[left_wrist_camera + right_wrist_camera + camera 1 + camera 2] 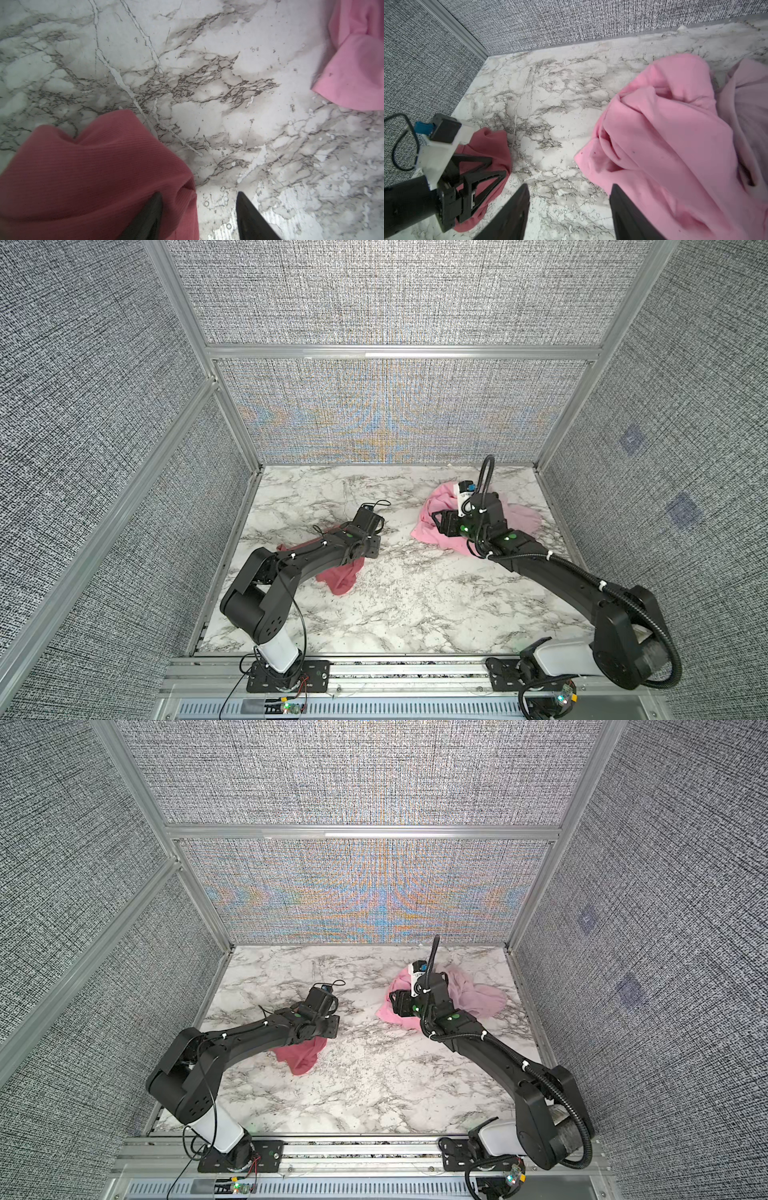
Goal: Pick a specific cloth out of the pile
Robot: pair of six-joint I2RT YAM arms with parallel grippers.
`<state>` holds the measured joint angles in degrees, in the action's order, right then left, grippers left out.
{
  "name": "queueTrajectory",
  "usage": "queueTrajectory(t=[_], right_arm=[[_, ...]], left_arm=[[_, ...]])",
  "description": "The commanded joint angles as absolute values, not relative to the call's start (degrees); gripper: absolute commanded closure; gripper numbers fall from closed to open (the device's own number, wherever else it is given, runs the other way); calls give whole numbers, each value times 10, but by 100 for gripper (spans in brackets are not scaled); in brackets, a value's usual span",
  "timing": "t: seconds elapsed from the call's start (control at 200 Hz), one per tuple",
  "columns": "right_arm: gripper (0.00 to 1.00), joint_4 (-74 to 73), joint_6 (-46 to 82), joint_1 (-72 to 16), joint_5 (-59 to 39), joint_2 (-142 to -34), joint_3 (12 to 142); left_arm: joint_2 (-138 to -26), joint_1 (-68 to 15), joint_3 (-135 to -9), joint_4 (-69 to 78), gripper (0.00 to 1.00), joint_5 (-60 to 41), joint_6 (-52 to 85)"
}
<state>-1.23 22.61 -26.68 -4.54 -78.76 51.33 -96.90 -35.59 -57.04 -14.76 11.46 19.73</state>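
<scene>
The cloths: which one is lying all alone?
The dark rose-red cloth, by the left pincer. The bright pink cloth and the pale mauve cloth lie heaped together.

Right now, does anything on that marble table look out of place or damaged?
Nothing looks spilled or damaged. The dark rose-red cloth lies crumpled alone under the left gripper, apart from the pile of pink cloths on the far right side.

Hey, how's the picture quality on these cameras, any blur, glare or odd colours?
Both top views: rainbow moiré on the woven back wall, no glare. Left wrist view: the cloth shows crisp ribbing; the close fingertips blur. Right wrist view: the pile looks sharp, with soft shadows in its folds.
</scene>
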Motion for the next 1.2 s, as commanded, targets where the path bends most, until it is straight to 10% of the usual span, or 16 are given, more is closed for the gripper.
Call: queueTrajectory(t=[0.0, 0.35, 0.525, 1.196], right_arm=[[37, -13, 228, -267, -47, -779, 508], [37, -5, 232, -267, -50, -761, 507], [36, -7, 235, -267, -48, -757, 505], [36, 6, 226, -267, -51, -768, 554]], left_arm=[[-988, -356, -587, -187, 40, 161, 204], [-1031, -356, -573, -166, 52, 169, 204], [-1041, -356, -573, -154, 100, 166, 200], [-763, -265, -542, -9, 100, 57, 251]])
